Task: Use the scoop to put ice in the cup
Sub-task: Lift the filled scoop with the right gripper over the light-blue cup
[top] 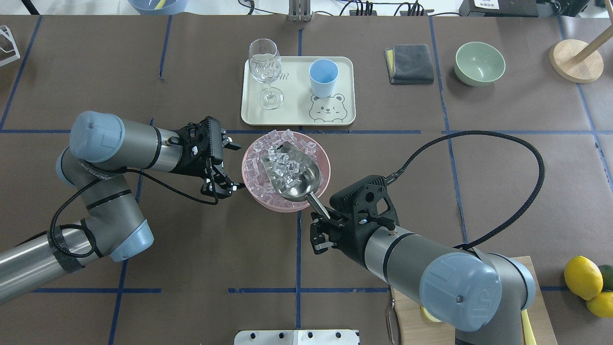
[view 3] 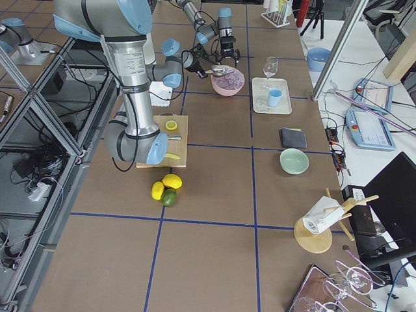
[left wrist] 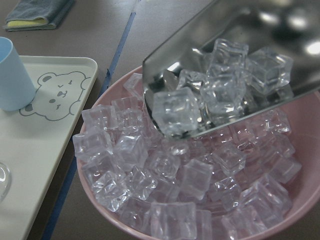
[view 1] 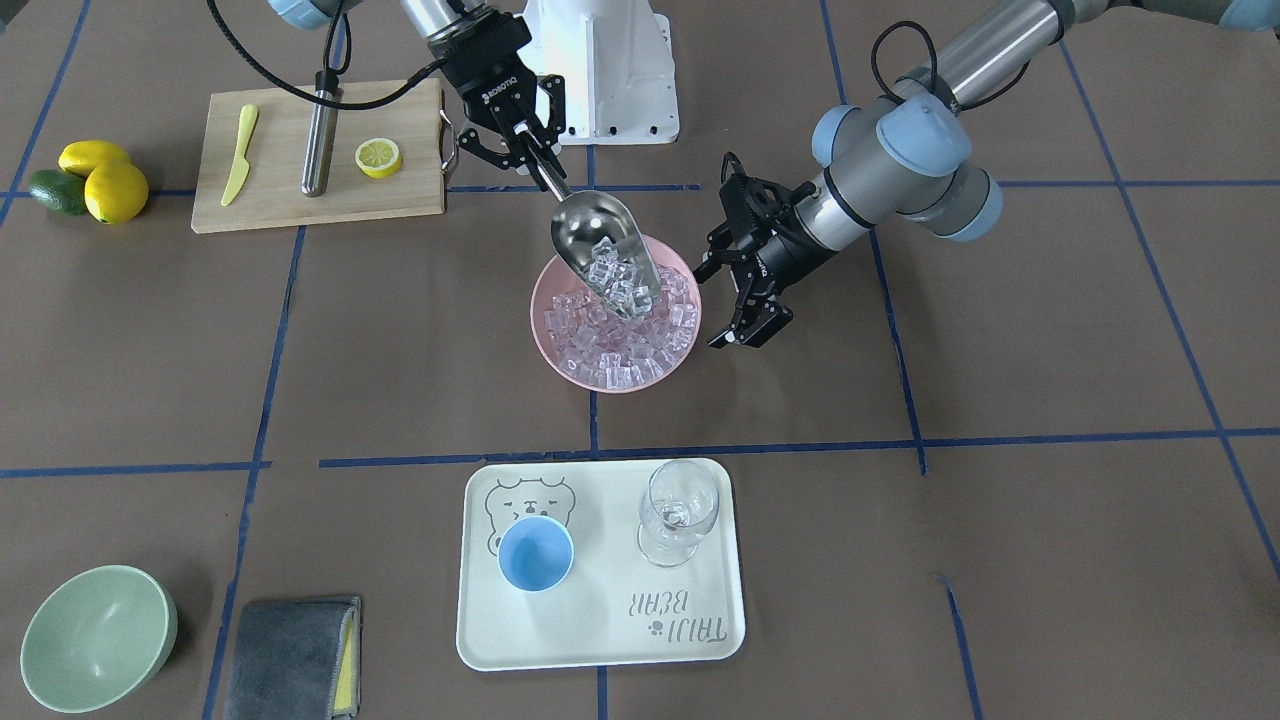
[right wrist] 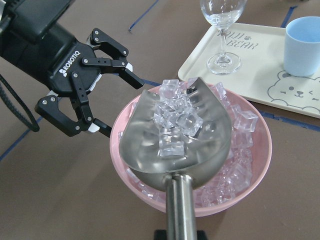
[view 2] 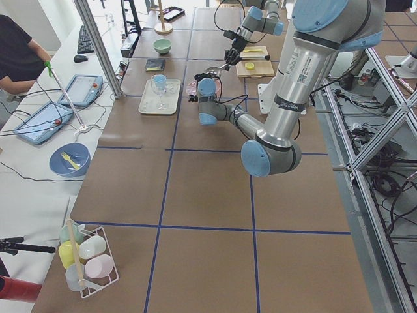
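Note:
My right gripper (view 1: 528, 160) (top: 322, 221) is shut on the thin rod handle of the steel scoop (view 1: 598, 243) (top: 293, 173) (right wrist: 175, 135). The scoop is held tilted just above a pink bowl (view 1: 536, 305) (top: 328, 172) (right wrist: 260, 170), with several cubes of ice (top: 282, 165) (left wrist: 220, 85) in its trough. More ice (view 1: 620, 350) fills the bowl. My left gripper (view 1: 712, 308) (top: 235, 166) (right wrist: 129, 107) is open and empty beside the bowl's rim. The light-blue cup (view 1: 536, 555) (top: 323, 76) (right wrist: 302, 45) stands upright on a white tray (view 1: 600, 630) (top: 292, 105).
A clear wine glass (view 1: 678, 510) (top: 266, 67) stands on the tray beside the cup. A cutting board (view 1: 400, 200) holds a lemon half, a yellow knife and a steel cylinder. Lemons (view 1: 100, 180), a pale-green bowl (view 1: 98, 637) and a grey cloth (view 1: 295, 660) lie at the edges.

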Tool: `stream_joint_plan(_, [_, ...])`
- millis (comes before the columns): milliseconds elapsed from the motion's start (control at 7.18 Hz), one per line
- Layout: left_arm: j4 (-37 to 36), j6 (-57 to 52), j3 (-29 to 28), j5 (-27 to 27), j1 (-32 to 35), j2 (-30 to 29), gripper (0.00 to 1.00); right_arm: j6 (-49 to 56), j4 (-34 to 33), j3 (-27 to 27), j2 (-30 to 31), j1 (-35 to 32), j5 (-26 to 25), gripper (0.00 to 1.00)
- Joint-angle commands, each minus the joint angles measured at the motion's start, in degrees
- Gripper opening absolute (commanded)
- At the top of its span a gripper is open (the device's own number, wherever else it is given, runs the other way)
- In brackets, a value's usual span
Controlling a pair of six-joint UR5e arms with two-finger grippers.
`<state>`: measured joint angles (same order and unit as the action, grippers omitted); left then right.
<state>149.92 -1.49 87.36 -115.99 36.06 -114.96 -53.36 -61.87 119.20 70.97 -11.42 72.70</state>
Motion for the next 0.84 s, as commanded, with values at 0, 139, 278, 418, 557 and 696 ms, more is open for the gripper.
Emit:
stream_joint_plan(0, [-0.4,0.0,0.0,-0.1,0.8,0.0,1.00,-1.0,-0.5,0.2,0.0,-3.2,0.1,0.00])
stream_joint_plan(139, [-1.1,0.0,0.0,-0.1,1.0,0.0,1.00,-1.6,-0.7,-0.5,-0.1,-5.6,0.4,0.00])
stream_joint_plan(278, [-1.2,-0.1,0.0,-0.2,1.5,0.0,1.00,-3.9,-0.8,-1.9,-0.6,-7.4,0.7,0.00])
stream_joint_plan(418, [-1.3,-0.1,0.0,-0.2,1.6,0.0,1.00,-5.7,-0.8,-2.4,-0.9,-8.3,0.7,0.00])
stream_joint_plan(557, [-1.3,-0.1,0.0,-0.2,1.7,0.0,1.00,-6.3,-0.8,-2.6,-1.0,-8.7,0.7,0.00])
stream_joint_plan(696, [-1.3,-0.1,0.0,-0.2,1.8,0.1,1.00,-7.0,-0.8,-3.4,-1.3,-10.0,0.7,0.00])
